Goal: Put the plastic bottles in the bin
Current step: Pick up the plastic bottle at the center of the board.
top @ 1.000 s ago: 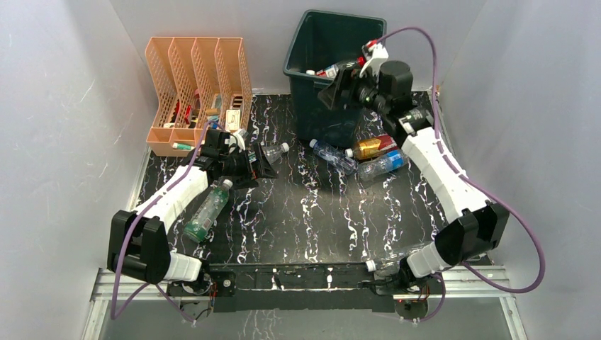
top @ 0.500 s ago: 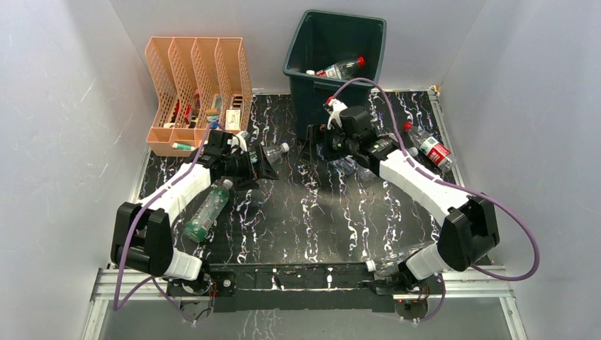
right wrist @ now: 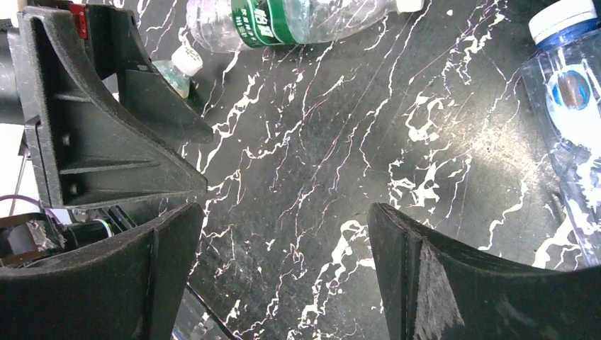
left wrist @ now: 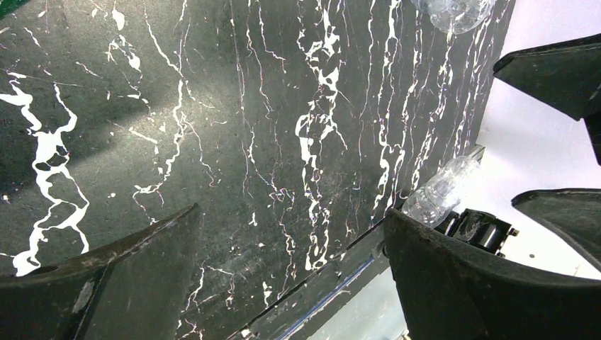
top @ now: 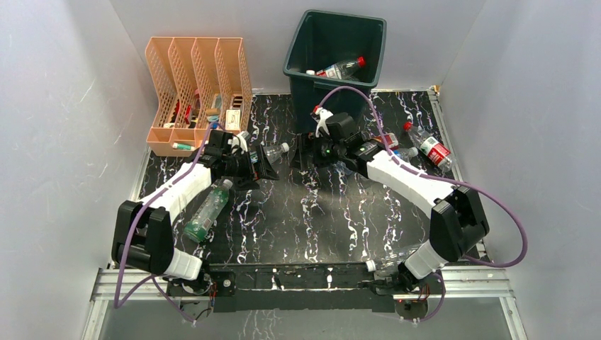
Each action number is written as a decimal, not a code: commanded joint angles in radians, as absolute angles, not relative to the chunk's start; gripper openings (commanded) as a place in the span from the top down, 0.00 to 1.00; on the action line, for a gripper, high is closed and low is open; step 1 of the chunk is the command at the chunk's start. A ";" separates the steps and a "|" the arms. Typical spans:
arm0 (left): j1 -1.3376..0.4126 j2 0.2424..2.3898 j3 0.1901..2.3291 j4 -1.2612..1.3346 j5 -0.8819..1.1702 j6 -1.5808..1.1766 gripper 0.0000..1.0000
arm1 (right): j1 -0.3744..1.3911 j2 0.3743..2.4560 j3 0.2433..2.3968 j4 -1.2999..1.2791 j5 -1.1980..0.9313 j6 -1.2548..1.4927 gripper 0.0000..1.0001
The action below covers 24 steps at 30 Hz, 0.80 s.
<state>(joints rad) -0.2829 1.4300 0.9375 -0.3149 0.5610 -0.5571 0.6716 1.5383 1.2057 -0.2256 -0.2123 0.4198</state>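
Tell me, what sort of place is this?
Probably a robotics test cell, not a home or factory: a left arm and right arm bolted to a table boxed in by plain white walls, with plastic bottles strewn near a bin.

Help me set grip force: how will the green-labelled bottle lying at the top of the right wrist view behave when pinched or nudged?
The green-labelled bottle lies on its side on the table, so a nudge would probably roll it. It looks clear with no liquid visible, so it is likely light. Its wall looks thin and may dent under a pinch.
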 commanded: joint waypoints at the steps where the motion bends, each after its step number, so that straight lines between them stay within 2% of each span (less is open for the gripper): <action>1: -0.279 1.427 0.946 -0.313 0.587 -0.551 0.02 | 0.682 1.546 1.205 -0.162 -0.216 0.428 0.02; 12: -0.280 1.421 0.928 -0.299 0.589 -0.560 0.02 | 0.689 1.581 1.175 -0.161 -0.195 0.428 0.02; 24: -0.279 1.416 0.916 -0.292 0.592 -0.565 0.02 | 0.688 1.587 1.175 -0.231 -0.005 0.407 0.02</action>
<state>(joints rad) -0.2829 1.4330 0.9245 -0.2909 0.5625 -0.5617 0.6830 1.5944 1.1687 -0.2222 -0.1200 0.4175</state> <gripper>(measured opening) 0.981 0.981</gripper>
